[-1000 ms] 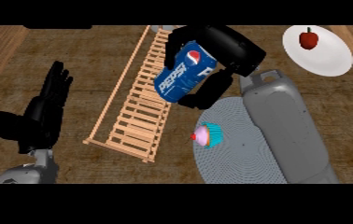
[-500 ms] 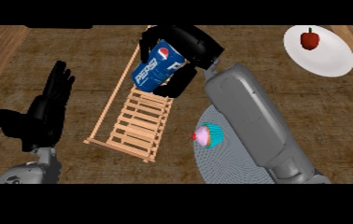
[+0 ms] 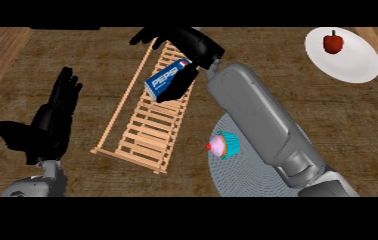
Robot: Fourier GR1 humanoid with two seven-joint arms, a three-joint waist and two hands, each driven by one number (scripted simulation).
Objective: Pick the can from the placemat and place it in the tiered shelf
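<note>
The blue Pepsi can (image 3: 165, 79) lies tilted on the slats of the wooden tiered shelf (image 3: 144, 139), near its far end. My right hand (image 3: 188, 41) is over that far end. Its fingers stretch out to the left, with slats showing between them and the can. The thumb runs down the can's right side, touching or nearly touching it. The round grey-blue placemat (image 3: 255, 181) lies at the lower right, partly under my right forearm. My left hand (image 3: 52, 121) rests open at the left, fingers up.
A cupcake (image 3: 224, 145) with pink icing and a teal wrapper lies on its side on the placemat's left edge, close to the shelf. A white plate (image 3: 354, 66) with a red apple (image 3: 334, 43) sits at the far right.
My right hand carried the can leftward and further along the shelf, then its fingers uncurled from the can, which now lies on the slats. The left hand has not moved.
</note>
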